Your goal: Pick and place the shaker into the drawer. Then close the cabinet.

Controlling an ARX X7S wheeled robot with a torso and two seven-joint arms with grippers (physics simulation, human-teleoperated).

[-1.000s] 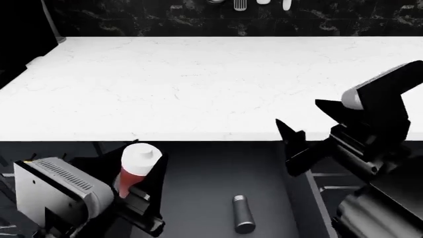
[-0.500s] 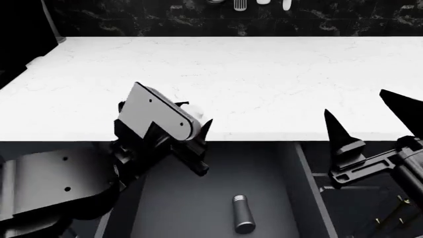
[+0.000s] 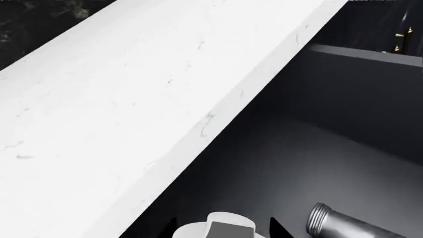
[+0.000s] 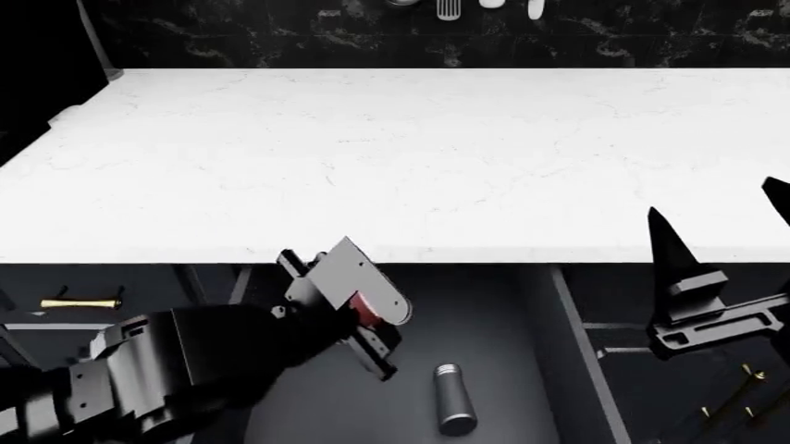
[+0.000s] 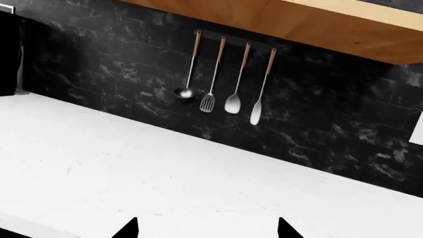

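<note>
A slim silver cylinder lies flat on the floor of the open drawer point(image 4: 524, 356), cap toward the counter. My left gripper point(image 4: 370, 333) hangs in the drawer opening to its left, shut on the shaker, a red bottle point(image 4: 364, 308) with a white cap. In the left wrist view that cap point(image 3: 221, 225) fills the left gripper point(image 3: 223, 229), and the silver cylinder lies close beside it on the drawer point(image 3: 317, 163) floor. My right gripper point(image 4: 720, 211) stands open and empty at the counter's right front edge; seen from the wrist, the right gripper point(image 5: 206, 229) spans bare countertop.
A white countertop point(image 4: 395, 157) runs across above the drawer. Dark cabinet fronts with brass bar handles point(image 4: 80, 302) flank the drawer on both sides. Several utensils point(image 5: 225, 79) hang on the black marble back wall.
My left arm has dropped from above the counter edge down into the drawer opening, still carrying the red bottle. The right gripper has drifted slightly right. The silver cylinder has not moved.
</note>
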